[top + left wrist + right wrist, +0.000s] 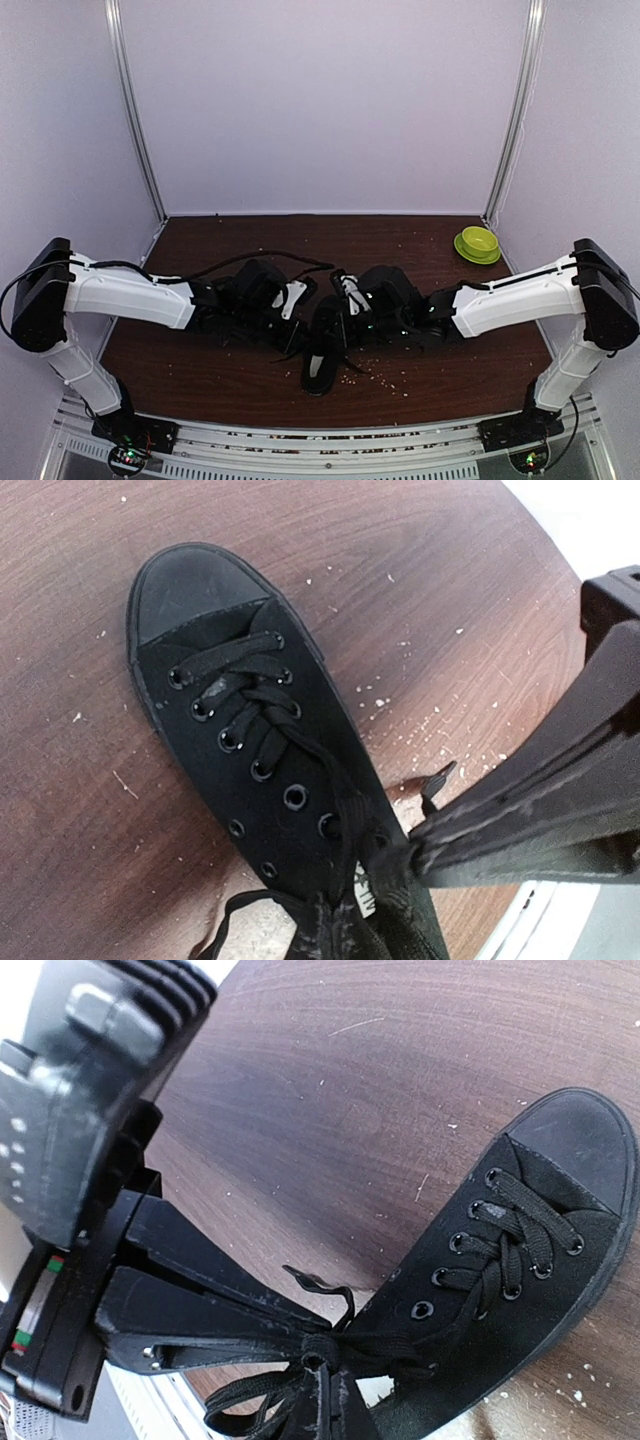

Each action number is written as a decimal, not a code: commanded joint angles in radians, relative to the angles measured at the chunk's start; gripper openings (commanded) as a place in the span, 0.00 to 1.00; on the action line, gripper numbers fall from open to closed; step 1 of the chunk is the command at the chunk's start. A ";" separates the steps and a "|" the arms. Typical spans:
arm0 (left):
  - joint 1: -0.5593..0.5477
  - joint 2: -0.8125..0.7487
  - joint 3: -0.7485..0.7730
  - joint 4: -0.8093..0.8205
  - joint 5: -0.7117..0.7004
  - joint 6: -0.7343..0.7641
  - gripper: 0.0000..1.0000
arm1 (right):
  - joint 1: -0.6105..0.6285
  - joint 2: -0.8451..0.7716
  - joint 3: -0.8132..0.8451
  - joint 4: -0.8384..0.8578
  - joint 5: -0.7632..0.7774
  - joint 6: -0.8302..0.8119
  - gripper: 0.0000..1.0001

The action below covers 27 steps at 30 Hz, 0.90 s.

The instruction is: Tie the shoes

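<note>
The black sneaker point(321, 357) lies at the table's front centre, toe towards the back. It fills the left wrist view point(240, 740) and the right wrist view point(500, 1260), laced across the lower eyelets. My left gripper point(345, 905) is shut on a black lace at the shoe's top eyelets. My right gripper point(322, 1370) is shut on the other lace there. The two grippers meet tip to tip over the shoe's opening, the left point(298, 300) from the left and the right point(348, 296) from the right. A slack lace loop point(250, 1400) hangs below the tips. The insole is partly visible.
A green bowl point(478, 243) stands at the back right corner of the brown table point(250, 240). Pale crumbs point(385, 378) are scattered around the shoe. White walls and metal posts point(135, 110) close the back and sides.
</note>
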State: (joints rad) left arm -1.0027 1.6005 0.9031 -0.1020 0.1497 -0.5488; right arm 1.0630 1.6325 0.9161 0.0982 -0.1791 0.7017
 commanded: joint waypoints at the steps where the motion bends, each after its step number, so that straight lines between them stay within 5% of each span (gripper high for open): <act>1: 0.000 -0.028 -0.015 0.049 -0.006 -0.002 0.00 | 0.007 0.032 0.039 -0.008 -0.001 -0.024 0.00; 27: 0.000 -0.072 -0.094 0.160 -0.017 -0.064 0.00 | 0.017 0.113 0.010 0.038 0.003 0.018 0.00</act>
State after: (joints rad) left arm -1.0023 1.5612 0.8368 -0.0204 0.1154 -0.6014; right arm 1.0767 1.7340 0.9360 0.1108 -0.2081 0.7074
